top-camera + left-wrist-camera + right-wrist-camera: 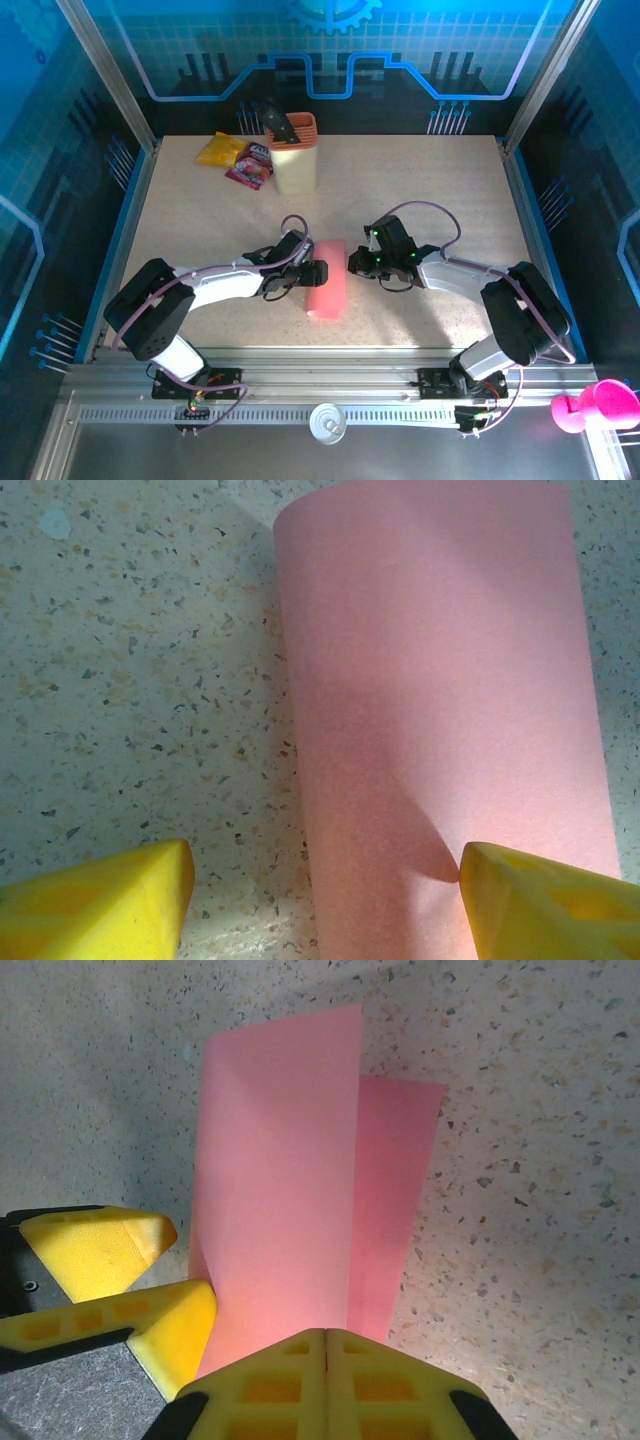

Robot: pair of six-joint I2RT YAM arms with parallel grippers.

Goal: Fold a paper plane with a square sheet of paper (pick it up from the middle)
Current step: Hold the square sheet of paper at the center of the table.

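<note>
The square sheet of paper [325, 290] lies pink-red and loosely folded over on the speckled table between both arms; a paper plane is out of view. In the left wrist view the sheet [440, 680] bulges in a soft curve. My left gripper [325, 865] is open and straddles the sheet's folded edge, its right fingertip [500, 890] touching the paper. From above, that gripper [318, 272] sits at the sheet's left side. My right gripper [327, 1338] is shut, with its tips at the near edge of the two layers [280, 1160]; from above it [352, 263] meets the sheet's right side.
At the back left stand a tan holder [292, 150] with a black tool in it, a yellow packet [222, 150] and a purple-pink packet [250, 168]. A pink object [595, 405] sits off the table at the lower right. Metal rails frame the table.
</note>
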